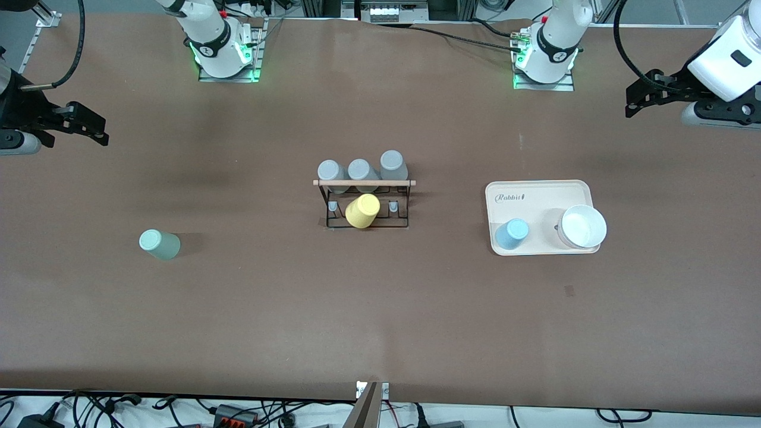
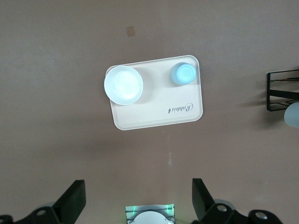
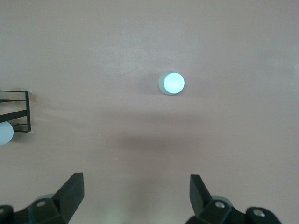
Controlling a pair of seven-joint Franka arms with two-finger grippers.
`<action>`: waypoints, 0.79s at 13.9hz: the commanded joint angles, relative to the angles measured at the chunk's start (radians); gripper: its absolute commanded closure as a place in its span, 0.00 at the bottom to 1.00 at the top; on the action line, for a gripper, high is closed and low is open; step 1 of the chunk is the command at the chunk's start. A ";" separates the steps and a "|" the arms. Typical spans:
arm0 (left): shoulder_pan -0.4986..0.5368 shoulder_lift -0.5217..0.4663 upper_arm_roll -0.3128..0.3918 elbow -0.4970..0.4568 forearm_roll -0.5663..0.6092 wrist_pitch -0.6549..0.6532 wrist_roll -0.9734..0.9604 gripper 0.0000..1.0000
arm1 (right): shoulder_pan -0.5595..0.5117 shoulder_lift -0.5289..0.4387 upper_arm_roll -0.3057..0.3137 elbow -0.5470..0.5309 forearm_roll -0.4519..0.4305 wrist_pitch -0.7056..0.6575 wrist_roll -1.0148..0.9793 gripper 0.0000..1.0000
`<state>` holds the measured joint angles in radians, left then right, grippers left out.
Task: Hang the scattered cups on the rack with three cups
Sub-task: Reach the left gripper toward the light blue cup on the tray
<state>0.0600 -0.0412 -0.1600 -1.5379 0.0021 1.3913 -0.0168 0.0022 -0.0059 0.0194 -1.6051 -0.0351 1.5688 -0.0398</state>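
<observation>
Neither arm has started work. The left gripper (image 1: 631,100) hangs high over the bare table at the left arm's end, jaws spread wide and empty; the right gripper (image 1: 98,129) hangs the same way over the right arm's end, also wide apart with nothing between its fingers.

The small black wire-frame rack with a light wooden rod along its top (image 1: 364,183) stands mid-table. 3 grey plastic cups (image 1: 360,170) sit upturned along its farther row, and a yellow plastic cup (image 1: 362,211) sits on the nearer row, with free pegs on either side of it.

2 cups remain loose. The pale mint green plastic tumbler (image 1: 159,244) stands mouth-down on the table toward the right arm's end, nearer the front camera than the rack. The light blue plastic tumbler (image 1: 512,233) stands mouth-down on a cream rectangular plastic tray (image 1: 538,190), beside a white round bowl (image 1: 583,226).

Both tumblers look light, thin-walled and smooth, so probably slippery and slightly springy. With no handle, a gentle pinch across the tapered wall, low near the wider rim, seems safest.
</observation>
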 commanded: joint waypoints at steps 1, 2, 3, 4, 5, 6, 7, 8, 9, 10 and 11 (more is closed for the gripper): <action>0.007 0.014 -0.001 0.028 -0.022 -0.018 0.018 0.00 | 0.001 0.004 0.001 0.025 0.015 -0.021 0.017 0.00; 0.007 0.014 -0.001 0.028 -0.022 -0.018 0.017 0.00 | 0.002 0.004 0.001 0.027 0.015 -0.019 0.014 0.00; 0.007 0.014 -0.001 0.028 -0.022 -0.018 0.017 0.00 | 0.005 0.004 0.004 0.028 0.014 -0.019 0.012 0.00; 0.007 0.014 -0.001 0.028 -0.022 -0.018 0.018 0.00 | 0.005 0.004 0.004 0.030 0.014 -0.019 0.009 0.00; 0.007 0.015 -0.001 0.028 -0.022 -0.018 0.017 0.00 | 0.004 0.006 0.004 0.030 0.015 -0.018 0.009 0.00; 0.007 0.020 -0.001 0.028 -0.022 -0.018 0.017 0.00 | 0.004 0.004 0.004 0.030 0.015 -0.018 0.014 0.00; 0.007 0.021 -0.001 0.028 -0.024 -0.018 0.014 0.00 | 0.004 0.004 0.004 0.030 0.015 -0.018 0.015 0.00; 0.007 0.024 -0.001 0.028 -0.024 -0.018 0.014 0.00 | 0.004 0.004 0.004 0.030 0.015 -0.018 0.015 0.00; 0.006 0.032 -0.003 0.028 -0.024 -0.018 0.012 0.00 | 0.001 0.004 0.001 0.030 0.014 -0.018 0.011 0.00; 0.006 0.038 -0.001 0.028 -0.022 -0.015 0.015 0.00 | -0.004 0.007 -0.001 0.031 0.014 -0.019 0.009 0.00; 0.004 0.049 -0.003 0.030 -0.022 -0.015 0.015 0.00 | -0.004 0.007 -0.001 0.031 0.014 -0.019 0.009 0.00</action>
<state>0.0600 -0.0218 -0.1600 -1.5379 0.0018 1.3913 -0.0168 0.0031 -0.0058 0.0206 -1.5966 -0.0346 1.5681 -0.0398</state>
